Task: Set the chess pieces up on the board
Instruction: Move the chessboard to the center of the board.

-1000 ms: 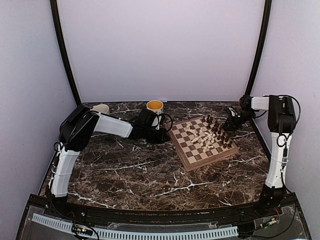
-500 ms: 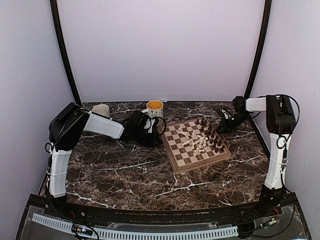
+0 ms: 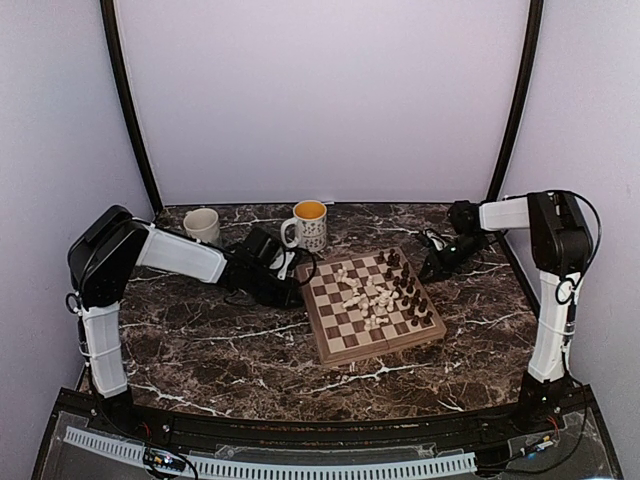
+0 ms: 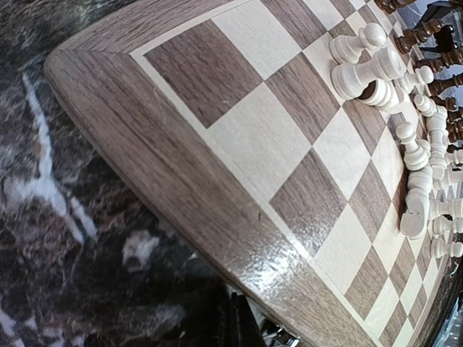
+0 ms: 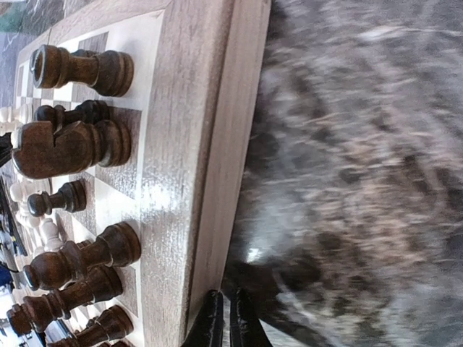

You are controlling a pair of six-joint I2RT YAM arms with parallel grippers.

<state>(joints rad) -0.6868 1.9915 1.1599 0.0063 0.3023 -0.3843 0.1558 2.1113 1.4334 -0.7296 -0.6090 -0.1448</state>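
Seemingly board-nudging: the checked wooden board (image 3: 332, 352) lies on the marble bench (image 3: 220, 350), cream and dark chess pieces (image 3: 368, 296) jumbled atop; left pincer (image 3: 287, 286) and right pincer (image 3: 432, 270), shut and empty, flank it. Next: lift one piece.

We show the board (image 3: 338, 338) on the table (image 3: 220, 345), slightly toward 3 o'clock of its middle (top view). The chess pieces (image 3: 378, 292) crowd the board's half toward 1 o'clock. Behind it stand the right mug (image 3: 309, 226) at its 11 o'clock and the left mug (image 3: 203, 225) at 10 o'clock.
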